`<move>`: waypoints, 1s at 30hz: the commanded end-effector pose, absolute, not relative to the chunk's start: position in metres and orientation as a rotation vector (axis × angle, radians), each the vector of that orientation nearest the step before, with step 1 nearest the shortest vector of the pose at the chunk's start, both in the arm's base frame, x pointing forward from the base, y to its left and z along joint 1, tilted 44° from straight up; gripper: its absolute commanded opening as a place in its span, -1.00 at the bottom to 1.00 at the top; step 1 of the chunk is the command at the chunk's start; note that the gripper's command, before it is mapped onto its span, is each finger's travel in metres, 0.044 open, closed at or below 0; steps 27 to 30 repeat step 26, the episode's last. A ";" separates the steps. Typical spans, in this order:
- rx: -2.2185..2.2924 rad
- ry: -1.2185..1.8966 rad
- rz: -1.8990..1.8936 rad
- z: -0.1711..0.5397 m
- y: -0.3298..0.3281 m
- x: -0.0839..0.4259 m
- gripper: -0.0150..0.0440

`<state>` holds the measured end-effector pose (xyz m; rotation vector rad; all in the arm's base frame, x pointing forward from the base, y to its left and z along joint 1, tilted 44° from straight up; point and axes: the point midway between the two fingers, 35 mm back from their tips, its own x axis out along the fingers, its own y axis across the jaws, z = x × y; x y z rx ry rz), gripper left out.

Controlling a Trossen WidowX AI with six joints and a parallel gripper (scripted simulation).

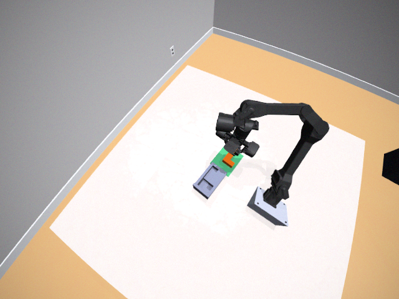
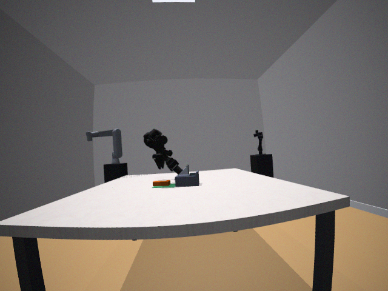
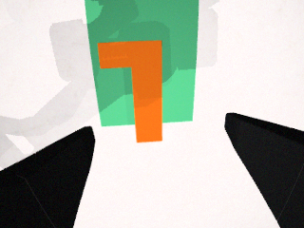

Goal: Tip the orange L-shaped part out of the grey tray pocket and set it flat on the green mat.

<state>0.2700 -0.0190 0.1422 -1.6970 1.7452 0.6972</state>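
The orange L-shaped part [image 1: 226, 159] [image 2: 160, 183] [image 3: 148, 109] looks flat and level on the green mat [image 1: 218, 160] [image 2: 170, 185] [image 3: 182, 104]. In the wrist view the tip of its long leg reaches past the mat's near edge, and its short leg points left. My gripper [image 1: 241, 148] [image 2: 160, 167] [image 3: 160, 126] is open and empty above the part, with its fingers wide apart on either side and clear of it. The grey tray [image 1: 219, 175] [image 2: 187, 180] stands against the mat, its pocket empty.
The tray has raised walls and stands higher than the mat. My arm's base [image 1: 272, 210] stands on the same white table [image 1: 144, 208] [image 2: 204, 207], to the right of the tray in the top view. Two other arms stand on pedestals behind the table in the exterior view.
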 end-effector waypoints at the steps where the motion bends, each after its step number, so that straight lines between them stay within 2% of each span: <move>1: -1.732 1.705 0.722 0.167 0.005 0.269 0.86; 30: -1.748 1.686 0.723 0.168 0.008 0.271 0.86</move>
